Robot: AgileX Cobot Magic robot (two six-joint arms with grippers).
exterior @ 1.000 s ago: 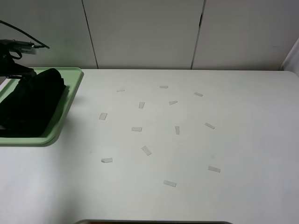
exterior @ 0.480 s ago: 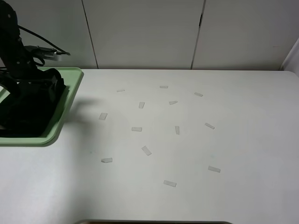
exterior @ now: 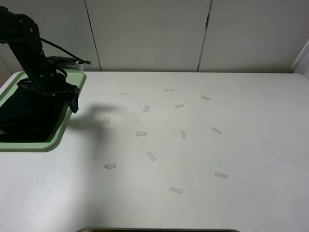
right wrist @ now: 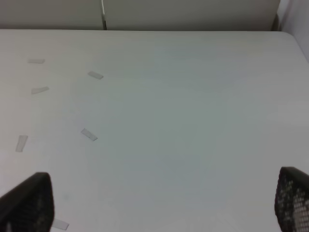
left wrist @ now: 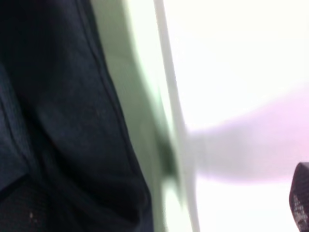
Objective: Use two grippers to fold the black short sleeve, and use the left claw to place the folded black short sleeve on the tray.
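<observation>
The black short sleeve (exterior: 29, 115) lies folded in a dark bundle on the pale green tray (exterior: 54, 139) at the table's far left. It fills one side of the left wrist view as black cloth (left wrist: 63, 125), with the tray's rim (left wrist: 145, 96) running beside it. My left gripper (exterior: 72, 99) hangs open above the tray's right edge and holds nothing; both fingertips show in its wrist view. My right gripper (right wrist: 159, 205) is open over bare table with its fingertips (right wrist: 26, 203) far apart. The exterior view does not show the right arm.
Several small white paper strips (exterior: 151, 155) lie scattered over the middle of the white table (exterior: 251, 145); some appear in the right wrist view (right wrist: 89, 134). White wall panels stand behind. The left arm's shadow falls on the table just right of the tray.
The left arm has swung from the far left edge rightward across the tray and come down a little. The shirt stays on the tray.
</observation>
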